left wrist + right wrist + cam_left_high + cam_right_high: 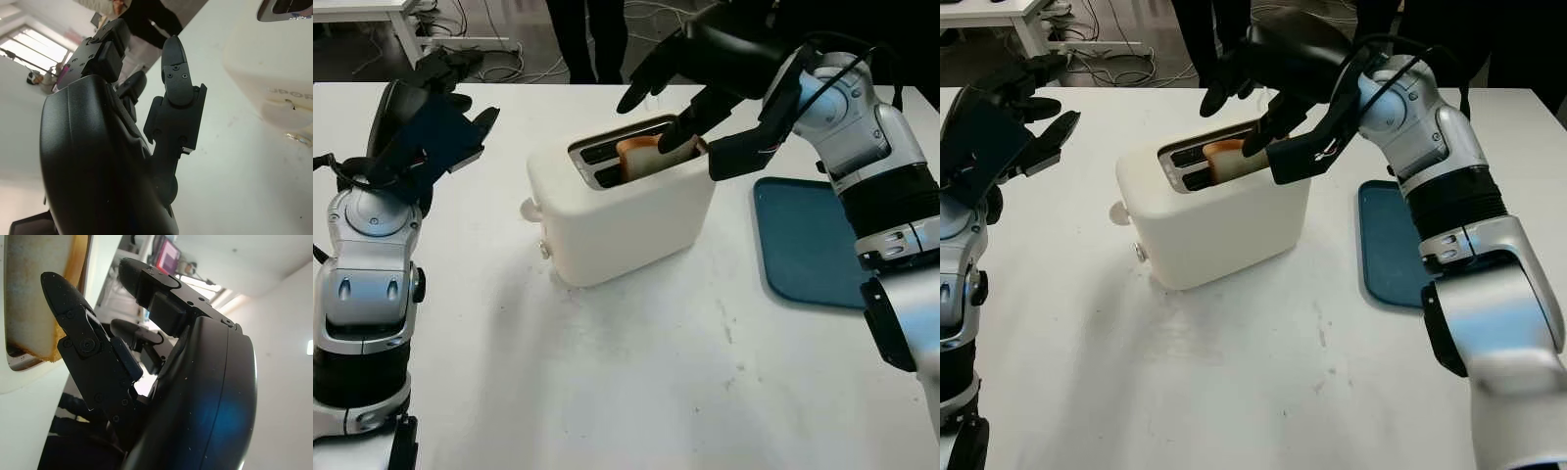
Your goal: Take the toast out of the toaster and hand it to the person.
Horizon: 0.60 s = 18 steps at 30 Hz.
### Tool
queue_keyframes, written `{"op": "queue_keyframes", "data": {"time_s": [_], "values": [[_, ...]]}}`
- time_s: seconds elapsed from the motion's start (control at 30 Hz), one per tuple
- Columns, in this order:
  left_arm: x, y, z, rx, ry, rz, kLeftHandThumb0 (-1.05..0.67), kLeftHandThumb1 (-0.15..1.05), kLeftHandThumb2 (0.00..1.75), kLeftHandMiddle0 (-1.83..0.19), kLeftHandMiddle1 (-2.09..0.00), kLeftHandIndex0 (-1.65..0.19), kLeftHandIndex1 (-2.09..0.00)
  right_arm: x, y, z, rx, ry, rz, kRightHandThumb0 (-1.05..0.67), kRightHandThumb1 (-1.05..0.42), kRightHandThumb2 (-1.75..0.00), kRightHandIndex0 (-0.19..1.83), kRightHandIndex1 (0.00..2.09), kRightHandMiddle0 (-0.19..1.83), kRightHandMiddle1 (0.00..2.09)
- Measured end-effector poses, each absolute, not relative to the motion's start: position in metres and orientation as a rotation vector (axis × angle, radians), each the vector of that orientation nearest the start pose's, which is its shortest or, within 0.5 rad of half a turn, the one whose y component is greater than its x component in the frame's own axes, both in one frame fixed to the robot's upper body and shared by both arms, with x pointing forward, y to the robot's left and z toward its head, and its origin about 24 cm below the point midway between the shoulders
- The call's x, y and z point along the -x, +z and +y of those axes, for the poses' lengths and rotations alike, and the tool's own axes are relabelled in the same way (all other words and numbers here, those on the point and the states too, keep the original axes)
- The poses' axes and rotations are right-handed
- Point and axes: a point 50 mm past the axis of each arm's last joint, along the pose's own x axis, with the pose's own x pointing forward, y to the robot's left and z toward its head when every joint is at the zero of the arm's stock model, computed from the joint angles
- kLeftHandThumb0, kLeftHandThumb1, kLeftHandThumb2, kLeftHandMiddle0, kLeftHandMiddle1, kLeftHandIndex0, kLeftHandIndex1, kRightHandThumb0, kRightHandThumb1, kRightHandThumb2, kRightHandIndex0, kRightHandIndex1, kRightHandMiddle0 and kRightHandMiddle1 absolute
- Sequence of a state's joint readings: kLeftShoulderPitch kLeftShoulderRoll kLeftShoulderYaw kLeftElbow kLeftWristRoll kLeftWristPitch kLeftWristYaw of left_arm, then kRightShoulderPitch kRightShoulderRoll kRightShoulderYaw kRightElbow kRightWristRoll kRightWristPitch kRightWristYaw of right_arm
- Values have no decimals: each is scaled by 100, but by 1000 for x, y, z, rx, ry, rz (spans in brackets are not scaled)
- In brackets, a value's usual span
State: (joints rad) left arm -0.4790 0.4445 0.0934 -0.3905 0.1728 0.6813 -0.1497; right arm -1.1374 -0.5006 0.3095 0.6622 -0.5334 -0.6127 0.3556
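Note:
A white toaster [626, 220] stands mid-table with a slice of toast [641, 157] poking up from its nearer slot. My right hand [658, 113] hovers open just over the toaster. Its thumb reaches down beside the toast's right end, and the other fingers extend above the far slot. In the right wrist view the toast [44, 293] lies close beside one finger [73, 318], with nothing gripped. My left hand [450, 108] is raised open at the table's left, away from the toaster [274, 63].
A dark blue tray [813, 245] lies flat to the right of the toaster, under my right forearm. A person in dark trousers [592, 34] stands beyond the far table edge. Cables run across the floor behind. White tabletop stretches in front of the toaster.

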Motion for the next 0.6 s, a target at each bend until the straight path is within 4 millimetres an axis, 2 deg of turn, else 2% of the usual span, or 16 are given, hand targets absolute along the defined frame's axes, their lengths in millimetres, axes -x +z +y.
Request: {"op": "queue_keyframes", "data": {"time_s": [0.13, 0.27, 0.6], "values": [[-295, 222, 207, -546, 93, -188, -38, 92, 49, -10, -81, -35, -24, -373, 262, -102, 1382, 615, -764, -58, -65, 0, 69, 95, 104, 5], [-295, 222, 207, -554, 92, -187, -39, 92, 47, -10, -80, -35, -24, -375, 256, -100, 1377, 626, -746, -56, -66, 0, 66, 137, 104, 4], [-295, 222, 207, -555, 92, -187, -37, 92, 48, -10, -80, -35, -23, -376, 252, -98, 1388, 642, -729, -56, -67, 0, 64, 141, 105, 3]]}}
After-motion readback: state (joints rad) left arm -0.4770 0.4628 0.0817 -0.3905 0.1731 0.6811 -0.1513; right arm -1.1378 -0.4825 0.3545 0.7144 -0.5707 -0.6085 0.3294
